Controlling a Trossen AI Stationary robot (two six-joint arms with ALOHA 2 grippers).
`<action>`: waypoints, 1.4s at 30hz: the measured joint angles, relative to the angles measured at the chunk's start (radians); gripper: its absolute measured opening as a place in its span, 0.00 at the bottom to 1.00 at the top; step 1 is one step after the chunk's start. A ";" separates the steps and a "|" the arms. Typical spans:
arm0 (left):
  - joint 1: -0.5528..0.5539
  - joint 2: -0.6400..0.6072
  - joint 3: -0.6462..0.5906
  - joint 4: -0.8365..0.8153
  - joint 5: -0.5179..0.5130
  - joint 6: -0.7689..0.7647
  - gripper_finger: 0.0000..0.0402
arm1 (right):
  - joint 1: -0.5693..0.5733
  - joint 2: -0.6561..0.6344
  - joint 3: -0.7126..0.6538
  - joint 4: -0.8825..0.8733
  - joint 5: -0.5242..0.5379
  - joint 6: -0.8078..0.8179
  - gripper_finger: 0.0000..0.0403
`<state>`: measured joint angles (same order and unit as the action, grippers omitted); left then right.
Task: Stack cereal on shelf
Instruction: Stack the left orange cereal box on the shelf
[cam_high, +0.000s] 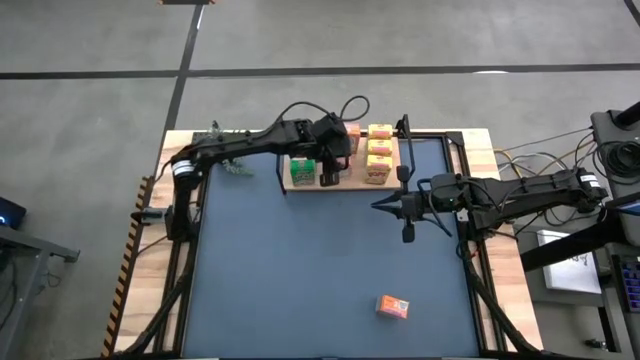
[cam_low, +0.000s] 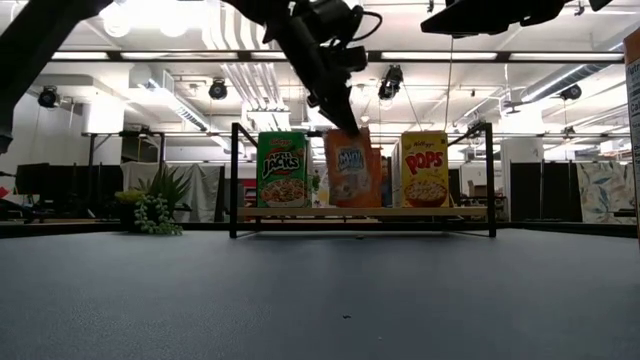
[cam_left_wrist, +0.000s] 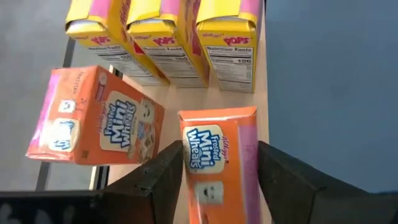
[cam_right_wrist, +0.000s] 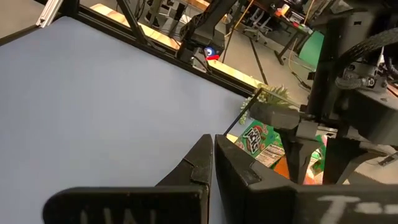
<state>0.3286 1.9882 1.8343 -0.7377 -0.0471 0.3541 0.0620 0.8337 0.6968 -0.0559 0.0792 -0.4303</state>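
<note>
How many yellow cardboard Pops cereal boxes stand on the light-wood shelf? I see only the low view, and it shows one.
Observer: Three yellow Pops boxes stand in a row, one behind another, on the shelf.
Operator: Is anything behind the orange box in the left gripper?
Observer: Yes. Behind the orange Mini Wheats box that the left gripper holds, a second orange box stands upright.
Operator: Where is the right gripper?
Observer: The right gripper, shut, hovers over the dark-blue mat by the shelf's right end.

Orange-and-pink printed Mini Wheats cardboard box (cam_left_wrist: 217, 162), yellow Pops cardboard boxes (cam_left_wrist: 227, 43) and green Apple Jacks cardboard box (cam_low: 283, 170) are showing against light-wood board shelf (cam_low: 365, 212), dark-blue tabletop mat (cam_high: 330, 260).
</note>
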 joint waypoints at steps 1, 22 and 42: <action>0.001 0.003 0.000 0.000 0.000 0.000 0.46 | 0.000 0.000 0.000 0.000 0.000 0.000 0.02; -0.056 -0.041 0.170 -0.121 0.005 -0.149 0.51 | 0.000 0.000 0.000 -0.003 0.000 0.044 0.02; -0.438 -0.649 -0.656 0.568 -0.195 -0.262 0.40 | -0.017 0.044 0.071 -0.060 0.131 0.229 0.02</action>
<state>-0.1090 1.3395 1.1785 -0.1698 -0.2417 0.0919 0.0452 0.8779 0.7675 -0.1162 0.2100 -0.2010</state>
